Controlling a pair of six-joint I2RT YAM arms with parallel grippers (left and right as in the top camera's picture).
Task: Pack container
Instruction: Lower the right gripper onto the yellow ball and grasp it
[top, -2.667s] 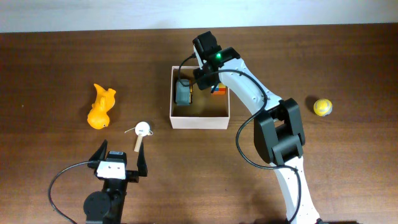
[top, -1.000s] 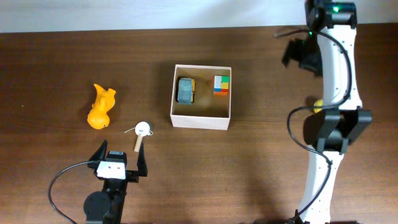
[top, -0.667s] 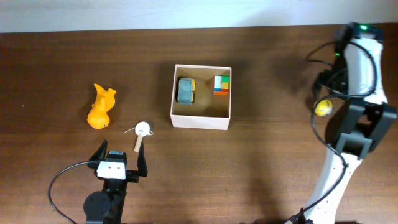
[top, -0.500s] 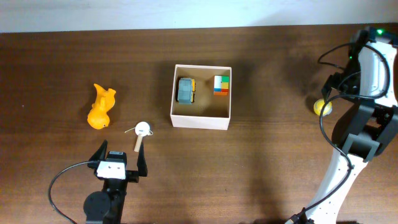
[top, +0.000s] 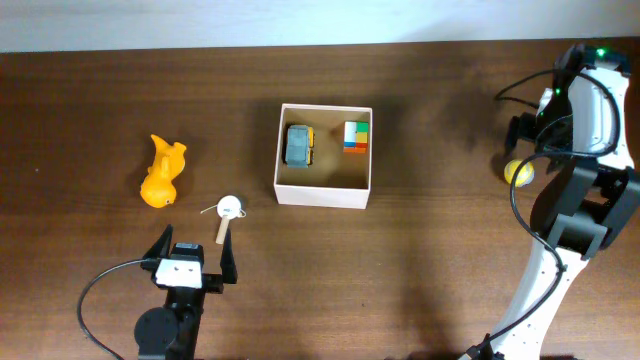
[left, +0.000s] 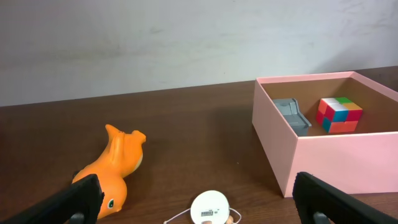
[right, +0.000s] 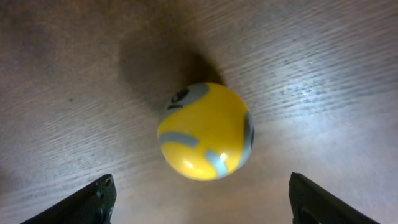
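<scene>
The container (top: 322, 197) sits at the middle of the table, slightly toward the far side, with a grey toy car (top: 297, 146) in its left half and a colour cube (top: 354, 136) in its far-right corner. Moments ago the right arm was bent over that corner; since then it has swung clear to the right edge of the table, and the cube lies free in the box, so that item looks packed.

The right gripper (right: 202, 202) now hangs over the yellow ball (right: 204, 130), which rests on the bare wood well apart from the container. Its fingers stand wide apart, one either side of the ball in the wrist view, closed on nothing — it looks poised above the ball rather than at its level, though the height is hard to judge.

The left gripper (top: 195, 252) has not moved: it rests at the near left, its fingers spread and empty. Just beyond it lies a small white disc on a stick (top: 229, 207), with an orange toy animal (top: 162, 172) further left. Those two and the ball are still outside, so the packing is roughly half done, with the ball likely next.
</scene>
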